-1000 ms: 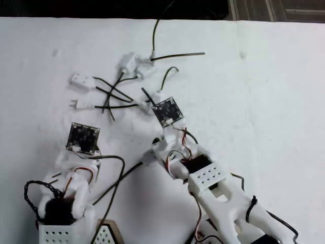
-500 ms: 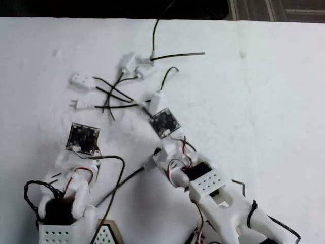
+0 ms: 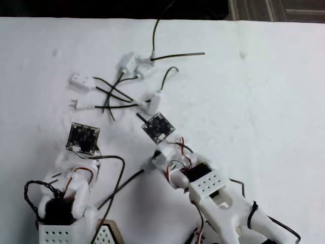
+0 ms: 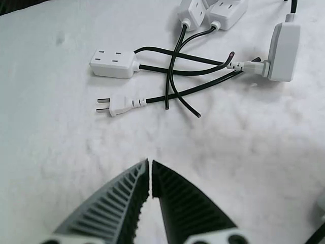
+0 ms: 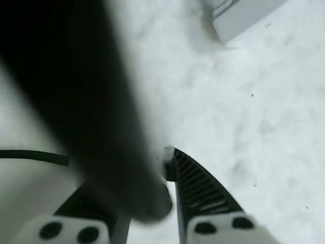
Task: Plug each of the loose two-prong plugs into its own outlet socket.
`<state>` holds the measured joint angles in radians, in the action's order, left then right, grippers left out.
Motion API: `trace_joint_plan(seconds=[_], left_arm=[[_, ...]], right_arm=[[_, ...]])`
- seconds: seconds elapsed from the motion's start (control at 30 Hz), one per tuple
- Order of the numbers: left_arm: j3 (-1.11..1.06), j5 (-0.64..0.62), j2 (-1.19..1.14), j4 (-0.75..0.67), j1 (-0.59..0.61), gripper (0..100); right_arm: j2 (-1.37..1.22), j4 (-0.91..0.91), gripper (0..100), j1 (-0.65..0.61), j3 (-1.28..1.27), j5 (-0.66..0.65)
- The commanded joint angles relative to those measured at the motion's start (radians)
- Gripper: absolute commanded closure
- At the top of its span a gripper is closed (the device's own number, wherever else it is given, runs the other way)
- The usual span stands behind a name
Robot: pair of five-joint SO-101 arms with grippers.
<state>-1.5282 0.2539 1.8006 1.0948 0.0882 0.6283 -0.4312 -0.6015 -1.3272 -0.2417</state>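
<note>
Pinching a black cord [image 5: 101,127], ribbed right gripper [image 5: 161,173], ribbed grey left gripper [image 4: 151,169] pressed together, two-pronged white plug [image 4: 119,105]

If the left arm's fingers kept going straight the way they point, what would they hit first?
Likely the black cord trailing from the loose two-prong plug, after a stretch of bare table. The left gripper seems angled down, though, so it might touch the table first; depth is unclear.

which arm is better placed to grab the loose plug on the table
Left. The left gripper points straight at the plug, bare table between, fingers shut. The right gripper sits farther off by the white block.
</note>
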Motion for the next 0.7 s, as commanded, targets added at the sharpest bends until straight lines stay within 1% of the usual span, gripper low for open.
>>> trace_joint_plan(seconds=[0.0, 0.07, 0.1, 0.13, 0.2, 0.27, 0.37, 0.43, 0.5, 0.57, 0.67], left_arm=[[0.005, 0.009, 0.010, -0.018, 0.002, 97], [0.005, 0.009, 0.010, -0.020, 0.002, 97], [0.008, 0.009, 0.010, -0.023, 0.002, 96], [0.012, 0.011, 0.010, -0.025, 0.002, 96], [0.020, 0.011, 0.010, -0.035, 0.002, 93], [0.035, 0.009, 0.010, -0.037, 0.002, 87], [0.060, 0.002, 0.010, -0.037, 0.001, 78], [0.078, 0.000, 0.008, -0.037, -0.015, 74], [0.089, 0.002, 0.005, -0.038, -0.051, 74], [0.092, 0.005, 0.005, -0.034, -0.094, 74], [0.092, 0.009, 0.004, -0.026, -0.168, 74]], right_arm=[[-0.013, -0.030, 98.1, -0.019, -0.011, -0.012], [0.001, -0.031, 96.5, -0.021, -0.005, -0.006], [0.010, -0.051, 93.7, -0.021, 0.006, -0.005], [0.027, -0.088, 89.9, -0.021, 0.018, 0.000], [0.081, -0.191, 82.4, -0.021, 0.052, 0.058], [0.160, -0.312, 79.3, -0.022, 0.100, 0.112], [0.318, -0.475, 79.4, -0.022, 0.176, 0.155], [0.443, -0.545, 79.6, -0.022, 0.206, 0.190], [0.579, -0.584, 81.6, -0.016, 0.216, 0.236], [0.713, -0.608, 84.7, -0.004, 0.213, 0.252], [0.866, -0.611, 88.8, 0.108, 0.189, 0.252]])
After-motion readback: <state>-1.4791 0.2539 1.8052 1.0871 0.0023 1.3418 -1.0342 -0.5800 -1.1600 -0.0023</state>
